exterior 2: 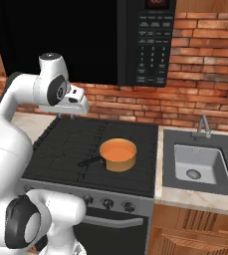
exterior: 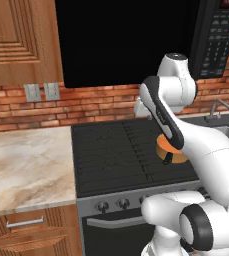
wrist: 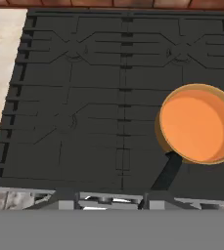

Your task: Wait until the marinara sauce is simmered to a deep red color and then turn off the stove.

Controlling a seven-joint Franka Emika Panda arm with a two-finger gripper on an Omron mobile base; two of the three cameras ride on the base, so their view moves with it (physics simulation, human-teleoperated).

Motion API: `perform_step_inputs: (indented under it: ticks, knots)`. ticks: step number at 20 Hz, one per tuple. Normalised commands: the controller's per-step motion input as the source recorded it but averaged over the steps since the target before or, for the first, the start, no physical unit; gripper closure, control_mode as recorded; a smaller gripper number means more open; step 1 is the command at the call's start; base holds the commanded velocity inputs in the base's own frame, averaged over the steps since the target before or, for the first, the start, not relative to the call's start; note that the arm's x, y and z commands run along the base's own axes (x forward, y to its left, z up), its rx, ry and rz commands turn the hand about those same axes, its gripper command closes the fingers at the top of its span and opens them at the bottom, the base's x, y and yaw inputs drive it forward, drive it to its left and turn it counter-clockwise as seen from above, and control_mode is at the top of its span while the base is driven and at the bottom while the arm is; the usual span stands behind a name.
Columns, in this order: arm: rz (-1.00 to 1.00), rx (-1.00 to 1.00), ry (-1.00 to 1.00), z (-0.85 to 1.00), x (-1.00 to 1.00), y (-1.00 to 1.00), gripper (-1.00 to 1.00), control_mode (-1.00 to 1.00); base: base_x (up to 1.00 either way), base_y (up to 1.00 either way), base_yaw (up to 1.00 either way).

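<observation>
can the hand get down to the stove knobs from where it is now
Probably yes. The hand hangs open above the front middle of the stove, and the knobs sit on the open front panel. The saucepan is off to the right, so nothing stands in the way.

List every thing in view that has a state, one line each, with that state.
Sauce: orange, not deep red yet.
Saucepan: upright on the stove's front right area, handle toward the front left.
Stove: saucepan on the grates, no flame visible.
Gripper: jaws open, holding nothing, raised above the stove.
Oven door: closed.
Drawer: closed.
</observation>
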Motion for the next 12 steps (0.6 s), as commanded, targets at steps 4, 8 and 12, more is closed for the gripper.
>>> perform_step_inputs:
  ticks: [4, 8, 12]
  knots:
    - [0.00, 0.00, 0.00, -0.01, -0.14, 0.00, -1.00, -1.00, 0.00, 0.00, 0.00]
    - [-0.01, 0.01, 0.00, -0.08, -0.53, -0.07, -1.00, -1.00, 0.00, 0.00, 0.00]
    - [-0.08, 0.06, 0.00, -0.21, -0.64, -0.25, -1.00, -1.00, 0.00, 0.00, 0.00]
